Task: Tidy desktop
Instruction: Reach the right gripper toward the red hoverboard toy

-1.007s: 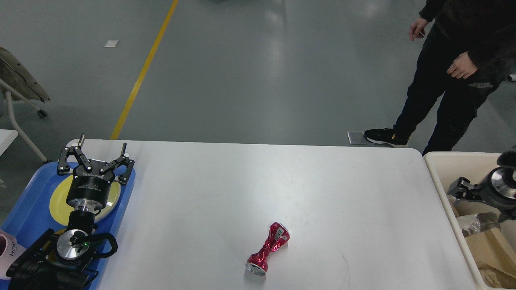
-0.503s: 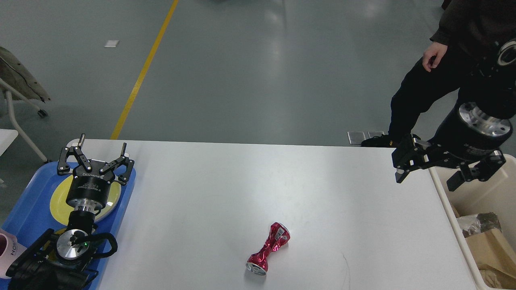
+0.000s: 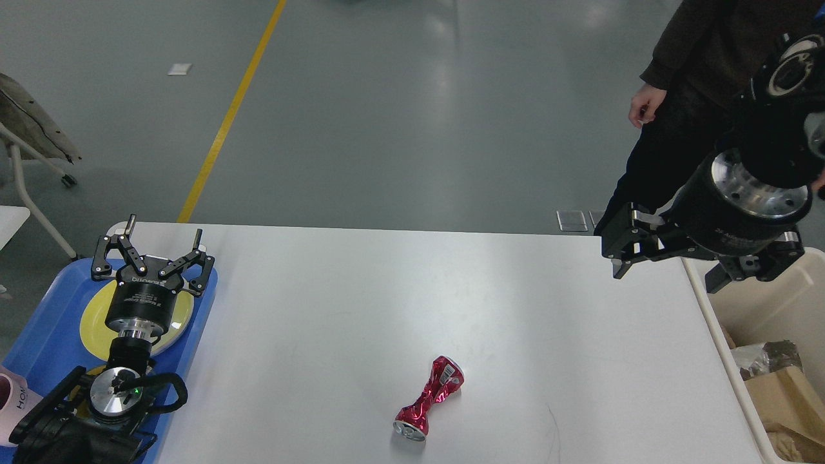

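Since the earlier frames the right arm has been swung up out of the cream bin and carried over the far right corner of the desktop, and the bystander has stepped closer behind it; everything else is unchanged.

At the far left, a blue tray is seen overlapping the left end of the surface, with a yellow plate lying in it. The left gripper is held over that plate, its jaws spread wide and nothing between them. A pink cup is partly cut off at the lower left edge.

The desktop, a wide white surface, fills the middle of the view and is bare but for a crushed red can, which lies on its side near the front edge, well apart from both arms.

At the right, the right gripper is raised above the surface's corner, jaws spread and empty. The bin beside it already holds cardboard and crumpled scraps.

The can is judged to be the item left to clear. Its pinched waist and dented, glossy skin could let it slip or roll out of the jaws if gripped off-centre. The bystander stands just behind the raised arm, so a wide swing could risk contact.
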You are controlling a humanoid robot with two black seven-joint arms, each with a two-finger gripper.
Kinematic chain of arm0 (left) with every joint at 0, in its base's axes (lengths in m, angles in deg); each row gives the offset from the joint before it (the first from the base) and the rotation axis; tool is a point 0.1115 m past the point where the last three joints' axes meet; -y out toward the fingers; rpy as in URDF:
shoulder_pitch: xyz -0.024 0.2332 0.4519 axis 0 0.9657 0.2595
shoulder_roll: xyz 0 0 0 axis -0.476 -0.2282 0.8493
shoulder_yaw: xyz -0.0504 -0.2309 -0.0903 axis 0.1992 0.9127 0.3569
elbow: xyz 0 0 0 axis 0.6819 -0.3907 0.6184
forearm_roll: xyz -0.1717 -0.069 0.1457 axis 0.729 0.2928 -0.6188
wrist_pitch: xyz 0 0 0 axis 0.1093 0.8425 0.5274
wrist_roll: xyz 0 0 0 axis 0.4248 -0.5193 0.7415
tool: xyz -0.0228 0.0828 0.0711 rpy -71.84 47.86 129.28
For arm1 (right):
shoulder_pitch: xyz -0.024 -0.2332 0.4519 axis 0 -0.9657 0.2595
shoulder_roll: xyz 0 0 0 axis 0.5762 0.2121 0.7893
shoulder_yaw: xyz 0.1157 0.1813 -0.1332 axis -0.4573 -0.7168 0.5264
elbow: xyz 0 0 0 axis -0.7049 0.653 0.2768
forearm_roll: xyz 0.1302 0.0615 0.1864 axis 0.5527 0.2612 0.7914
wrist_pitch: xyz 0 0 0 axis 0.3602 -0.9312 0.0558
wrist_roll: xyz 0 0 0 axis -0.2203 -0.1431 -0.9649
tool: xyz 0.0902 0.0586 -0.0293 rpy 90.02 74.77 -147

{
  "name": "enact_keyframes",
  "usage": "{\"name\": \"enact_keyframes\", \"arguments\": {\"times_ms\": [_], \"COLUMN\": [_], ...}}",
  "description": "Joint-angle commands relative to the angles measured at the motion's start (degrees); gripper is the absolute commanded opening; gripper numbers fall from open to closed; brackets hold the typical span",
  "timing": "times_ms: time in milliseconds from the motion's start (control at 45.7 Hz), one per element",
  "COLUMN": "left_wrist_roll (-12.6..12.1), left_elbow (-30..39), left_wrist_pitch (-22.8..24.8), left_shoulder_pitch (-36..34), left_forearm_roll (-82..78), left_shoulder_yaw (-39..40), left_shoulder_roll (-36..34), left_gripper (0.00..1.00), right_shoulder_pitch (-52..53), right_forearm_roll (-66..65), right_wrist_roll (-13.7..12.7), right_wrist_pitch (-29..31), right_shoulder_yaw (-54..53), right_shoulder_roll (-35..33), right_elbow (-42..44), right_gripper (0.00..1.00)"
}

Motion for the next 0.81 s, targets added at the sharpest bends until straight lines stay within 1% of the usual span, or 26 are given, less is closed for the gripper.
{"name": "enact_keyframes", "arguments": {"times_ms": [0,197,306,416,569,678,788], "left_wrist_roll": [0.0,0.0,0.0,0.0,0.0,0.0,0.0], "left_elbow": [0.0,0.1,0.1,0.0,0.1,0.0,0.0], "left_wrist_pitch": [0.0,0.0,0.0,0.0,0.0,0.0,0.0], "left_shoulder_pitch": [0.0,0.0,0.0,-0.1,0.0,-0.1,0.0], "left_forearm_roll": [0.0,0.0,0.0,0.0,0.0,0.0,0.0], "left_shoulder_yaw": [0.0,0.0,0.0,0.0,0.0,0.0,0.0], "left_shoulder_roll": [0.0,0.0,0.0,0.0,0.1,0.0,0.0], "left_gripper": [0.96,0.96,0.96,0.96,0.96,0.96,0.96], "right_shoulder_pitch": [0.6,0.0,-5.4,-15.2,-29.3,-39.1,-48.1], "right_forearm_roll": [1.2,1.4,2.3,3.7,5.1,5.4,5.2], "right_wrist_roll": [0.1,0.1,0.0,-0.3,-0.5,-0.6,-0.6], "right_wrist_pitch": [-0.3,-0.5,-2.0,-7.1,-14.3,-20.1,-24.0], "right_shoulder_yaw": [0.4,-0.5,-2.2,-7.4,-20.3,-27.8,-31.7], "right_shoulder_roll": [1.0,0.6,0.2,0.4,1.3,3.1,5.3], "right_elbow": [0.1,0.2,1.7,3.1,5.1,9.3,15.0], "right_gripper": [0.99,0.99,0.99,0.98,0.98,0.98,0.98]}}
